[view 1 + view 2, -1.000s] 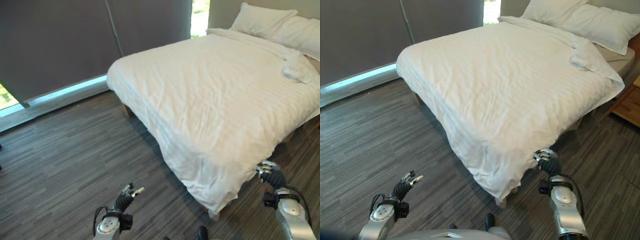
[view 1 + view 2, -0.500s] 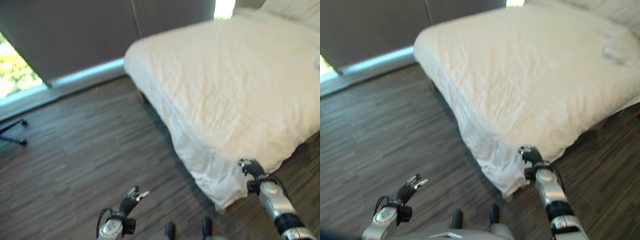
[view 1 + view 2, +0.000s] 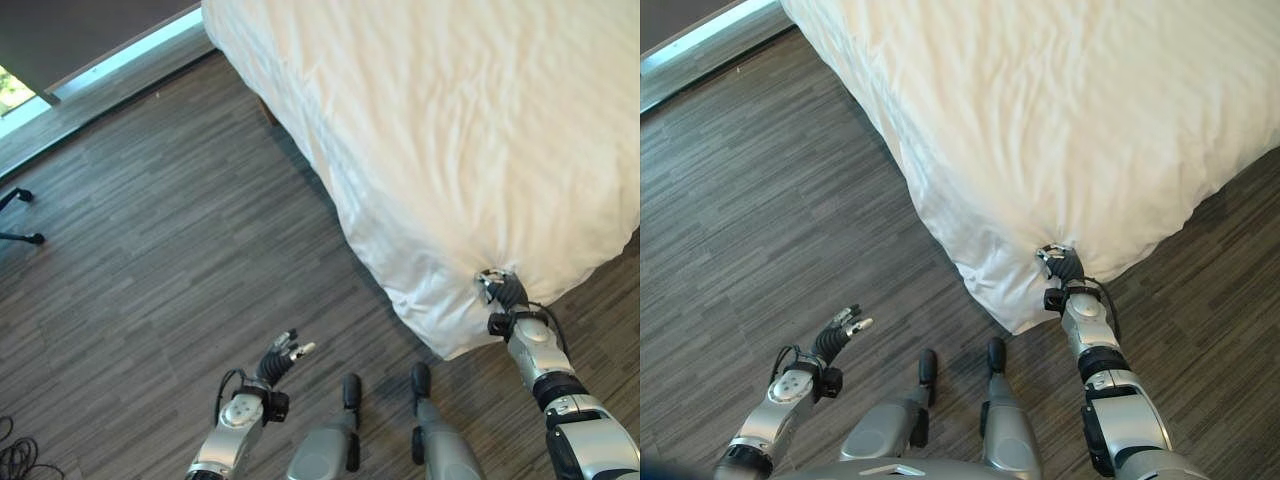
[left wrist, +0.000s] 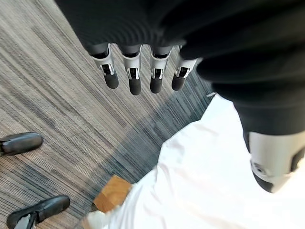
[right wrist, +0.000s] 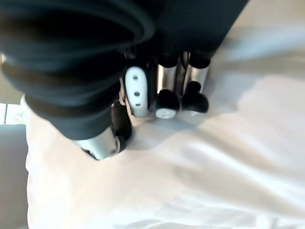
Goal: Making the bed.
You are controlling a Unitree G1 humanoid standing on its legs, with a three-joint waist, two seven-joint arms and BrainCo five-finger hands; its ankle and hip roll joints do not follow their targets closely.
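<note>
Bedroom: bed (image 3: 420, 90) with white duvet (image 3: 450, 180) just beyond the right hand (image 3: 500, 292), grey wood-plank floor (image 3: 150, 250), window (image 3: 15, 90).

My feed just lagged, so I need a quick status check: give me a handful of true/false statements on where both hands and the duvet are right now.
1. The right hand grips the duvet at the bed's near corner. True: the cloth puckers where its fingers curl into it.
2. The left hand also holds the duvet. False: it hangs over the floor, apart from the bed, holding nothing.
3. The left hand's fingers are straight. True.
4. The duvet's corner lies flat on the floor. False: it hangs off the bed, above the floor.
5. A pillow sits on the duvet by the right hand. False: only wrinkled white cloth surrounds that hand.
</note>
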